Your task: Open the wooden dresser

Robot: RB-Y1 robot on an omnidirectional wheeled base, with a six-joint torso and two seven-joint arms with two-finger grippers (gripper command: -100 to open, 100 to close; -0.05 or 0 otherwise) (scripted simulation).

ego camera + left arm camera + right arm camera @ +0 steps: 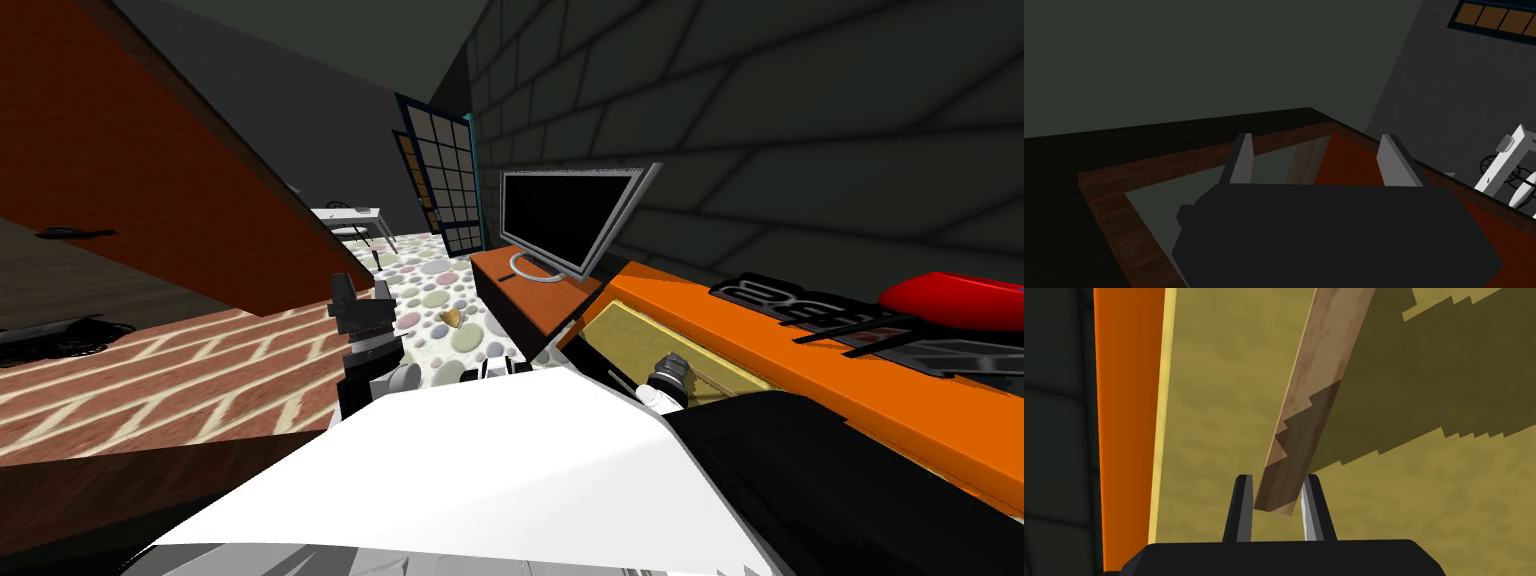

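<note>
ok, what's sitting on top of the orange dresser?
On the orange dresser, along its wall side: a flat black openwork object and a red rounded thing beside it. The red one runs out of frame; whatever lies under either is covered.

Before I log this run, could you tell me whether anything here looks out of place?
A small tan object lies alone on the pebbled floor near the TV stand; I cannot tell what it is. Otherwise nothing stands out: the right gripper is shut on the handle and the left gripper is open.
</note>
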